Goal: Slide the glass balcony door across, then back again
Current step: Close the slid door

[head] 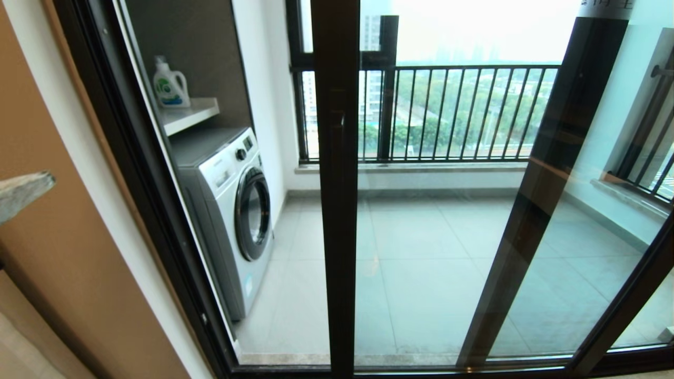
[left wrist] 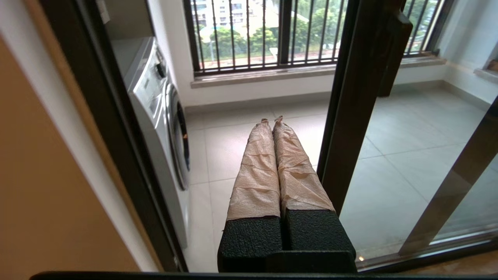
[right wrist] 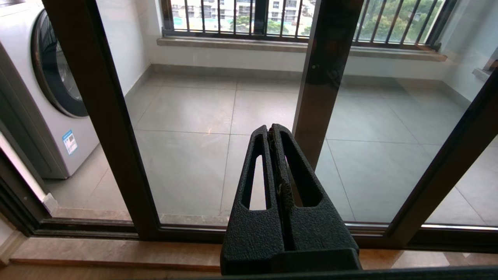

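Note:
The glass balcony door (head: 337,221) stands partly slid across, its dark brown handle stile in the middle of the head view with the small handle (head: 341,131) on it. A gap lies open between that stile and the left jamb (head: 131,173). My left gripper (left wrist: 272,120), fingers wrapped in beige tape, is shut on nothing and hangs on the room side, left of the jamb. Its tip (head: 31,189) shows at the head view's left edge. My right gripper (right wrist: 270,127), black, is shut and empty in front of the door glass (right wrist: 186,155), apart from it.
Out on the tiled balcony a white washing machine (head: 231,210) stands left, with a detergent bottle (head: 169,84) on a shelf above. A second dark stile (head: 547,173) shows behind the glass. The railing window (head: 458,110) is at the back. A tan wall (head: 63,263) flanks the jamb.

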Tool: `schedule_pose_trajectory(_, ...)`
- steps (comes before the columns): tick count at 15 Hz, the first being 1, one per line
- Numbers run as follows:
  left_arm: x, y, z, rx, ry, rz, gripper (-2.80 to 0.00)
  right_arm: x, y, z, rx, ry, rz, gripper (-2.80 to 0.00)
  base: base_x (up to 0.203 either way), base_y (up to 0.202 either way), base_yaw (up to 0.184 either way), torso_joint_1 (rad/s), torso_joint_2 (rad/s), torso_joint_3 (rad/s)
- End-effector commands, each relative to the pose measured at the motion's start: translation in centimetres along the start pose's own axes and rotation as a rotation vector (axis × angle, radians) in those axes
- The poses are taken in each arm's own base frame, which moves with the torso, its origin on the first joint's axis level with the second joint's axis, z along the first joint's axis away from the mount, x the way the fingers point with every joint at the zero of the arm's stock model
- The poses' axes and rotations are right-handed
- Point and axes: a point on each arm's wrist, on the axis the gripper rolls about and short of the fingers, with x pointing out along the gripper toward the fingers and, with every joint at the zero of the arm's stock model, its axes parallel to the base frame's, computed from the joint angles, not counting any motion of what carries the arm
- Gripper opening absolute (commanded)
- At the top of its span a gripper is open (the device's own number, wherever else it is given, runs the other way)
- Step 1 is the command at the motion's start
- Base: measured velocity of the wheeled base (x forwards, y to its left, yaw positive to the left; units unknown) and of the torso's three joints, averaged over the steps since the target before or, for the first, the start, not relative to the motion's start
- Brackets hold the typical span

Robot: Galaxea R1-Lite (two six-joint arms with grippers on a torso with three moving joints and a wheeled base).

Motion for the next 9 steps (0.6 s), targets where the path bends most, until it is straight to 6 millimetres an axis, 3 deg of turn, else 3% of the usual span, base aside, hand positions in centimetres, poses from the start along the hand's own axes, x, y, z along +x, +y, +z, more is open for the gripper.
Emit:
schedule_pose_trajectory(1, 8.5, 1.5, -1.4, -0.035, 0.094, -0.044, -2.8, 0.1, 0.0, -0.3, 0.0, 0.013, 0.001, -2.8, 0.0, 0.0, 0.0, 0.0, 0.0, 0.0)
schedule_pose_trajectory(3, 12.6, 0.5, -0.7, -0.032, 0.048, -0.129, -2.8, 0.1, 0.0, -0.3, 0.0, 0.014, 0.001, -2.8, 0.0, 0.0, 0.0, 0.0, 0.0, 0.0)
schedule_pose_trajectory(6, 15.7, -4.5, 0.2, -0.037, 0.007, -0.31, -2.8, 0.1, 0.0, -0.3, 0.0, 0.014, 0.001, -2.8, 0.0, 0.0, 0.0, 0.0, 0.0, 0.0)
schedule_pose_trajectory(9, 19.3, -9.6, -0.1, -0.08, 0.009, -0.299, -2.8, 0.1, 0.0, -0.3, -0.001, 0.014, 0.002, -2.8, 0.0, 0.0, 0.0, 0.0, 0.0, 0.0)
